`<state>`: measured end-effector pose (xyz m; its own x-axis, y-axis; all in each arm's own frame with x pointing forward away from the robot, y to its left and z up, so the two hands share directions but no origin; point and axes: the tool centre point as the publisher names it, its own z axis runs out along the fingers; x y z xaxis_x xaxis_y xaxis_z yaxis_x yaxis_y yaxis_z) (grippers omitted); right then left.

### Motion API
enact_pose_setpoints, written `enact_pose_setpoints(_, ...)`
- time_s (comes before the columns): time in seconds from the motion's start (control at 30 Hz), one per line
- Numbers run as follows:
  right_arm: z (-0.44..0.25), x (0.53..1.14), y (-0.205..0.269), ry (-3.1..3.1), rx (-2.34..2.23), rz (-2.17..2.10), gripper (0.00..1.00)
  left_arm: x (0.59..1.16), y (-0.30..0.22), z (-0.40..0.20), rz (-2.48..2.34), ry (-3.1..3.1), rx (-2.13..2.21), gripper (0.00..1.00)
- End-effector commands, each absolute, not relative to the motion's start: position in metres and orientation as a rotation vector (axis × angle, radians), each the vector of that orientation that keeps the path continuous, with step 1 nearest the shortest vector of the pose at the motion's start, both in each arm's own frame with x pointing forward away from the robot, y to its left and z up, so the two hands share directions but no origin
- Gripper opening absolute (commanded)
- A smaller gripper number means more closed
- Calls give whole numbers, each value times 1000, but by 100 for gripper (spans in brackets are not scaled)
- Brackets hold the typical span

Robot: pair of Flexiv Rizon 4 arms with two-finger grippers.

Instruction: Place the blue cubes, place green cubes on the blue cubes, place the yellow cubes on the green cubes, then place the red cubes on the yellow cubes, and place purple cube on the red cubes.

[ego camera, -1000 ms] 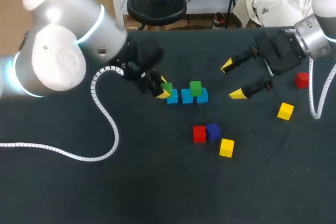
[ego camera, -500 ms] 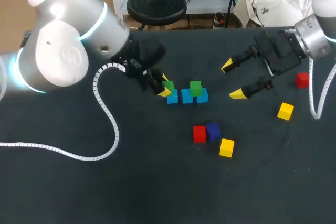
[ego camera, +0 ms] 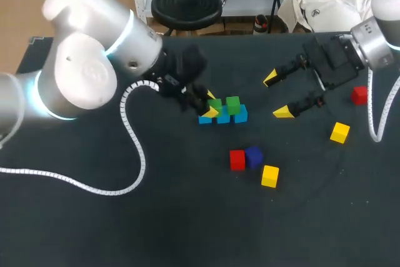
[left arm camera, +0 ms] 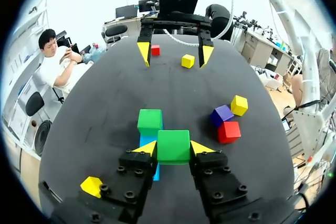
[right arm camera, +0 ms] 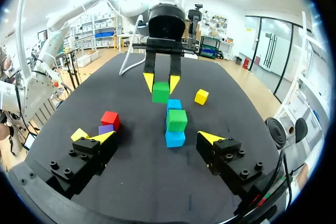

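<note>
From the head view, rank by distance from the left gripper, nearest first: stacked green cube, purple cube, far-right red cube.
1. stacked green cube, just beside the left gripper
2. purple cube, mid-table
3. far-right red cube, far across, to the right

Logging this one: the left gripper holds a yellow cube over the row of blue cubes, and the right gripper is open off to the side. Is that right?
Not quite. The left gripper holds a green cube, not a yellow one, as the left wrist view shows. The rest stands: it is over the row of blue cubes, and the right gripper is open off to the side.
</note>
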<state>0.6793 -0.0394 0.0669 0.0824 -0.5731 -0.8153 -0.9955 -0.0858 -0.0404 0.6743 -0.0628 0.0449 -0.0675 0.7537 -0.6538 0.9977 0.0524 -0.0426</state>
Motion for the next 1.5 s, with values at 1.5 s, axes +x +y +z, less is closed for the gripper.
enact_pose_setpoints(1.5, 67, 680, -39, 1555, -1733, 856, 100, 697, -64, 18, -708, 1888, 1733, 0)
